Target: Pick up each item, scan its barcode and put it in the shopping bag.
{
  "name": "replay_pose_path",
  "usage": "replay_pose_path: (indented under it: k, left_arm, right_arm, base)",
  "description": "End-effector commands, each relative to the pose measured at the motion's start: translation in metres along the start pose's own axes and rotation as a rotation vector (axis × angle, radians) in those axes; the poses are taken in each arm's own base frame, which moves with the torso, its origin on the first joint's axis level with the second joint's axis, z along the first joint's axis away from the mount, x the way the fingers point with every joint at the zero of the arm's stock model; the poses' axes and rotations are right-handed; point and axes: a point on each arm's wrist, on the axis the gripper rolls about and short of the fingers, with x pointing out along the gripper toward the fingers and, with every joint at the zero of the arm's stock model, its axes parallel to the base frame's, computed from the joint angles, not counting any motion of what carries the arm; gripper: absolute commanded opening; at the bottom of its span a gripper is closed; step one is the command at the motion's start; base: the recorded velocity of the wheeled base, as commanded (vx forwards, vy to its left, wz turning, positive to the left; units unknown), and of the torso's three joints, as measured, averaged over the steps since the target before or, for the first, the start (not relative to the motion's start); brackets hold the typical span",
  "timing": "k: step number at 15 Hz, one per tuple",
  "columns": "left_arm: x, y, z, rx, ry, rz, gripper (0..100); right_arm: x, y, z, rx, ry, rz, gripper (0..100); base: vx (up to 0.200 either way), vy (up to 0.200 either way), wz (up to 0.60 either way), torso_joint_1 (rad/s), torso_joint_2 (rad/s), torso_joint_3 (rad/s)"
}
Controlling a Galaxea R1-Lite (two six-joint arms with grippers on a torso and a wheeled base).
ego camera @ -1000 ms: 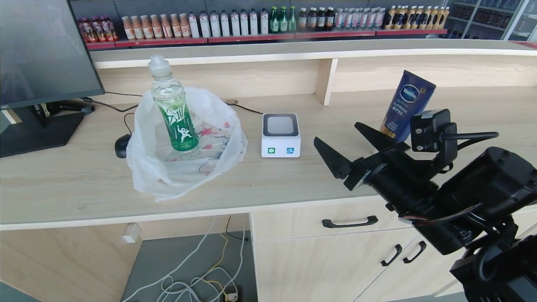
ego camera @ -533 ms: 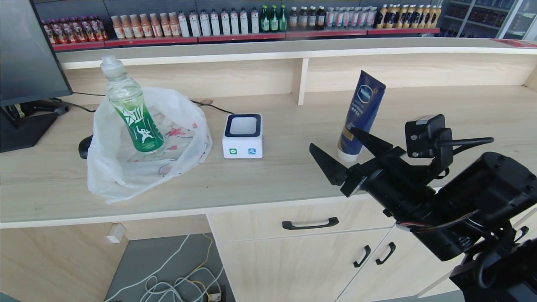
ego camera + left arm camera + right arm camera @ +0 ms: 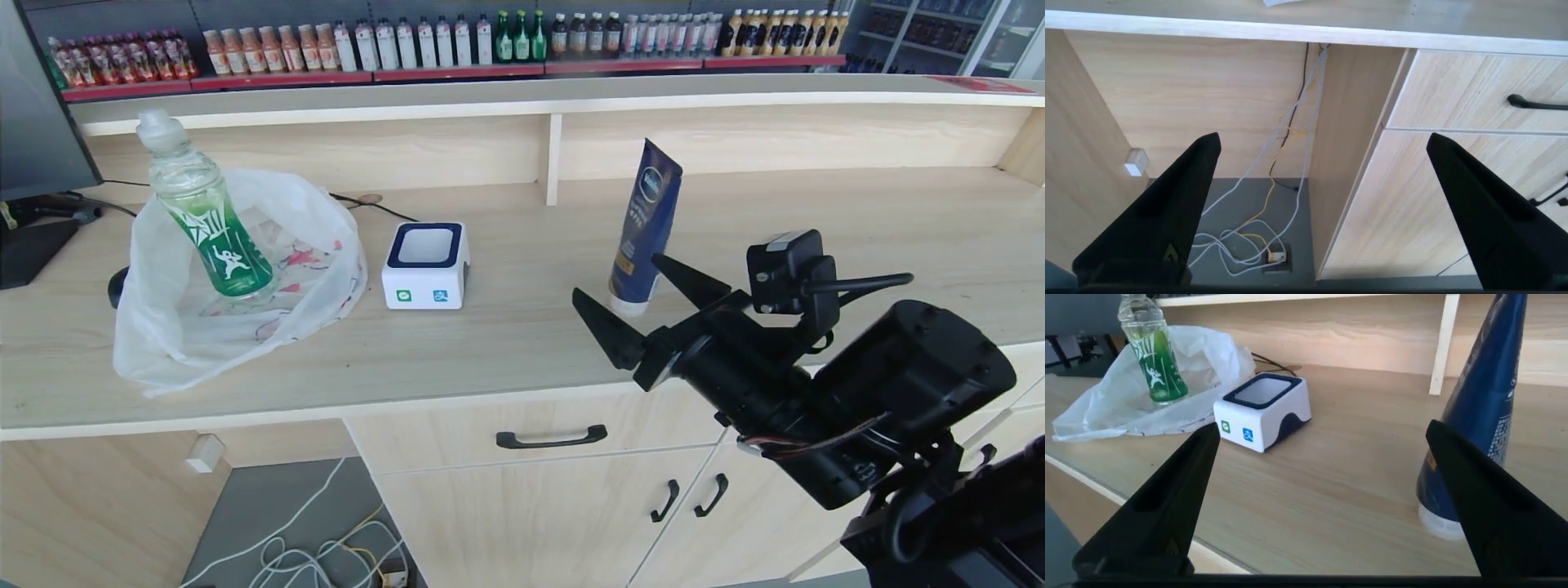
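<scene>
A dark blue tube (image 3: 645, 220) stands cap-down on the wooden counter (image 3: 506, 343), right of centre; the right wrist view has the tube (image 3: 1490, 416) close ahead. My right gripper (image 3: 614, 275) is open and empty just in front of it, above the counter's front edge. The white scanner (image 3: 424, 265) sits mid-counter, and the right wrist view catches this scanner (image 3: 1261, 408) too. A green-labelled bottle (image 3: 204, 212) stands upright in the white shopping bag (image 3: 188, 335) on the left. My left gripper (image 3: 1323, 139) is open and empty, low in front of the cabinets.
A monitor (image 3: 33, 98) and a mouse (image 3: 118, 286) sit at the counter's far left. A raised back ledge with a divider (image 3: 553, 159) runs behind. Drawers with black handles (image 3: 551, 439) lie under the counter, and cables (image 3: 1266, 237) lie on the floor.
The whole head picture has slid left, so the camera moved. The open right gripper now sits closer in line with the blue tube. Nothing on the counter has shifted.
</scene>
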Motion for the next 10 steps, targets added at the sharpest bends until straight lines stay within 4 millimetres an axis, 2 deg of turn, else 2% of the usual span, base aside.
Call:
replay_pose_path:
  k: [1,3,5,10]
  left_arm:
    - [0.000,0.000,0.000,0.000,0.001,0.000,100]
    - [0.000,0.000,0.000,0.000,0.000,0.001,100]
    - [0.000,0.000,0.000,0.000,0.001,0.001,100]
    - [0.000,0.000,0.000,0.000,0.001,0.001,100]
  right_arm:
    - [0.000,0.000,-0.003,-0.004,0.008,-0.003,100]
    - [-0.004,-0.003,0.001,-0.020,0.010,-0.067,100]
    - [-0.005,-0.007,0.003,-0.033,0.015,-0.250,100]
    - [0.014,-0.008,0.014,-0.069,0.042,-0.280,100]
  base:
    - [0.000,0.000,0.00,0.000,0.00,0.000]
    - [0.000,0.000,0.00,0.000,0.00,0.000]
    - [0.000,0.000,0.00,0.000,0.00,0.000]
    - [0.000,0.000,0.00,0.000,0.00,0.000]
